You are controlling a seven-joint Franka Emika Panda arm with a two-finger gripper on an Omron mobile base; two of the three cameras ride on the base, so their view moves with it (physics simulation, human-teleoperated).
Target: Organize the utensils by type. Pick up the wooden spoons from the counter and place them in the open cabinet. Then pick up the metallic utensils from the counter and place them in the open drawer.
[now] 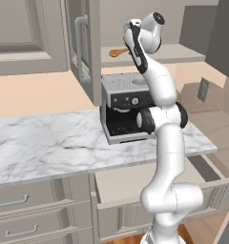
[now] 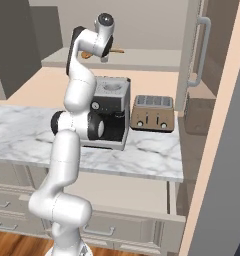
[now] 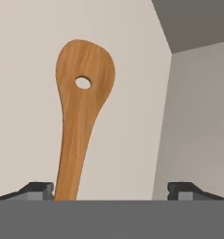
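Note:
An orange-brown wooden spoon (image 3: pixel 79 126) with a hole in its bowl lies on the pale shelf of the open cabinet (image 1: pixel 178 53). My gripper (image 3: pixel 111 191) is open, its fingertips (image 3: pixel 39 189) far apart. The spoon's handle runs just inside the left tip, and nothing is clamped. In the left base view the spoon (image 1: pixel 119 52) pokes out to the left of my raised hand at the shelf's edge. The right base view shows the spoon (image 2: pixel 117 50) on both sides of the hand. The marble counter (image 1: pixel 49 143) lies below. Under it the drawer (image 1: pixel 130 183) stands pulled open.
A black and silver coffee machine (image 1: pixel 123 107) stands on the counter right under my arm. A toaster (image 2: pixel 152 113) sits beside it. The open cabinet door (image 1: pixel 83 47) with its steel bar handle hangs left of the shelf.

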